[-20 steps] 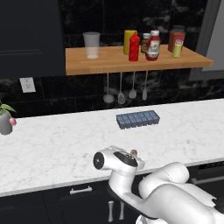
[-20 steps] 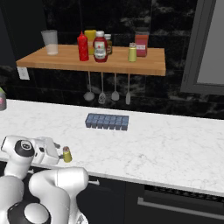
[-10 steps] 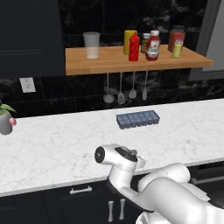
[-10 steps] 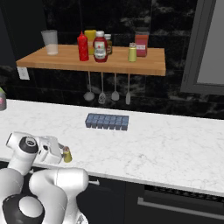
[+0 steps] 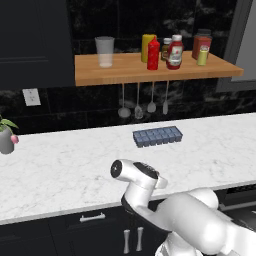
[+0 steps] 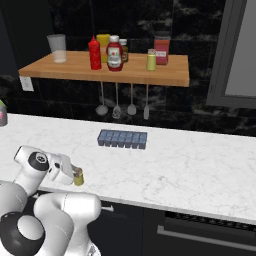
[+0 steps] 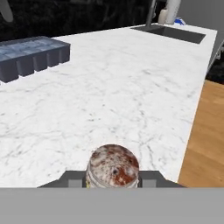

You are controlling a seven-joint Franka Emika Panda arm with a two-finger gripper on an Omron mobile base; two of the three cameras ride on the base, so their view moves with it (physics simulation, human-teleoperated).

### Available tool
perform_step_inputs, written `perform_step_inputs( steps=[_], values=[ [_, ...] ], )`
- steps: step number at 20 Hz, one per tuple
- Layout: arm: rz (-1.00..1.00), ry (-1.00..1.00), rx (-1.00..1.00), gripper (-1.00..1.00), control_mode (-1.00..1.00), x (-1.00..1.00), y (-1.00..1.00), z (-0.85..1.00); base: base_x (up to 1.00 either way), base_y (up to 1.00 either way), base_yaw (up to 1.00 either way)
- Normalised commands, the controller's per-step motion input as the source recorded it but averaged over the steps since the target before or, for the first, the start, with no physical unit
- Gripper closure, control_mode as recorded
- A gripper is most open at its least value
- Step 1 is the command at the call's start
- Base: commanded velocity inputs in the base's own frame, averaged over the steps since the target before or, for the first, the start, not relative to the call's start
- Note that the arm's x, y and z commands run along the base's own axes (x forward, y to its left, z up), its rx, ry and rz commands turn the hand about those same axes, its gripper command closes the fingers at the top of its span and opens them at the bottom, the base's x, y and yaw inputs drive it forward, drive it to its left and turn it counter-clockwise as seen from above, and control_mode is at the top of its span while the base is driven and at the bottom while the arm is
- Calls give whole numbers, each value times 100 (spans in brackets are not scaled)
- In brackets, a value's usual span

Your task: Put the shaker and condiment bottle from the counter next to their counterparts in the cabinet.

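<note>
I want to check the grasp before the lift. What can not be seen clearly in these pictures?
- Claw fingertips: hand view, hidden behind the shaker cap and the bottom edge; contact unclear.
- Shaker body: left base view, hidden by the arm; right base view, partly covered by the claw.
- Ketchup bottle label: too small to read.

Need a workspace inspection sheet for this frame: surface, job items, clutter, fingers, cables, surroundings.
Surface: white marble counter, nothing spilled on it.
Job's things: shaker upright near the counter's front edge; red bottle stands on the shelf beside the yellow bottle and ketchup; bigger shaker toward the shelf's right end.
Clutter: ice tray mid-counter; cup and red jar on the shelf.
Fingers: gripper at the shaker, fingers either side of it; a firm grip cannot be confirmed.
Cables: nothing seen.
Surroundings: utensils hang under the shelf; wall outlet; plant pot at counter's left; sink far off.
</note>
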Motion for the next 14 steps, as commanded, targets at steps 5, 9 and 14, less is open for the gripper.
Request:
perform_step_inputs(
  steps=[5,9,14],
  values=[
    [0,0,0,100,-100,8,-21,8,0,0,0],
    [0,0,0,100,-100,1,-27,47,0,0,0],
    [4,0,2,100,-100,0,-26,76,0,0,0]
  ],
)
